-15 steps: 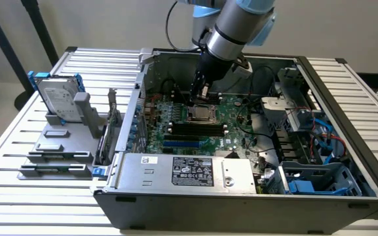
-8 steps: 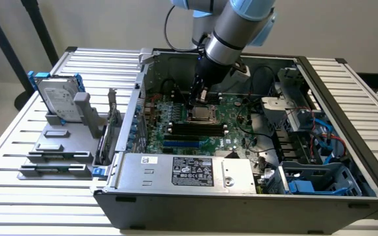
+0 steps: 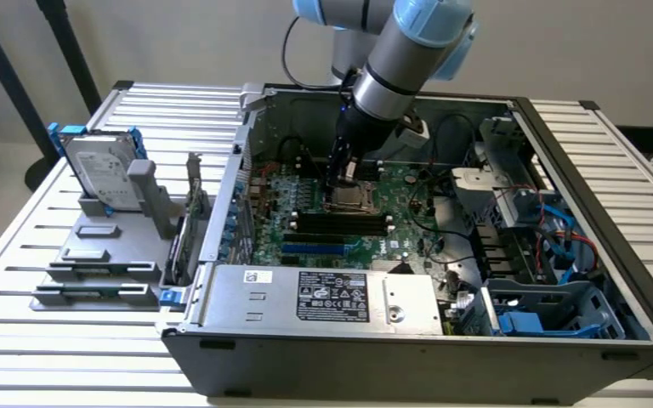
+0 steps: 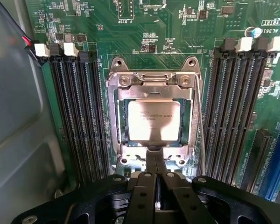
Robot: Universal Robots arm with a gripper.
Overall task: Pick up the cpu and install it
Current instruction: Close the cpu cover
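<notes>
The cpu (image 4: 154, 120) is a small square chip with a silver-grey top. It lies flat inside the open metal socket frame (image 4: 151, 79) on the green motherboard (image 4: 172, 28). My gripper (image 4: 155, 153) is shut, its two black fingers pressed together. Their tips sit right at the cpu's near edge; I cannot tell whether they touch it. In the exterior view the gripper (image 3: 346, 180) points down at a slant over the socket (image 3: 359, 202), deep inside the open computer case (image 3: 599, 170).
Black memory slots (image 4: 79, 116) flank the socket, with more memory slots (image 4: 233, 107) on its other side. A silver box with a black label (image 3: 326, 297) lines the case's near wall. Outside the case, on the exterior view's left, a silver hard drive (image 3: 99, 174) stands on a grey holder (image 3: 99, 255).
</notes>
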